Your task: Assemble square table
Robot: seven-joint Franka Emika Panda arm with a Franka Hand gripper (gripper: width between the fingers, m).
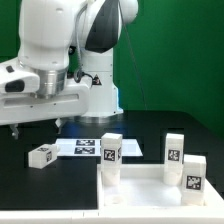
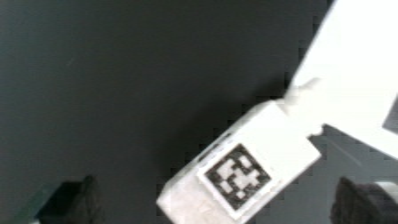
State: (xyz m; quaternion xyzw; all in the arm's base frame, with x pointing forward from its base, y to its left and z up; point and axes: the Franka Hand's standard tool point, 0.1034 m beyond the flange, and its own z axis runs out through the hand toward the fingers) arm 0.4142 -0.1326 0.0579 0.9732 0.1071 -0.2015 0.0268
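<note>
Below our wrist, the two-finger gripper [image 2: 222, 203] stands released, jaws wide and holding nothing, dark fingertips [image 2: 68, 200] framing a small white block-like leg with a black-and-white tag [image 2: 244, 167]. We judge this the loose leg [image 1: 43, 155] lying flat on the black table [image 1: 60, 195], at about ten o'clock from the white square tabletop [image 1: 135, 185], where three legs stand. Let's centre it, align the jaws across its narrow sides, then descend.
</note>
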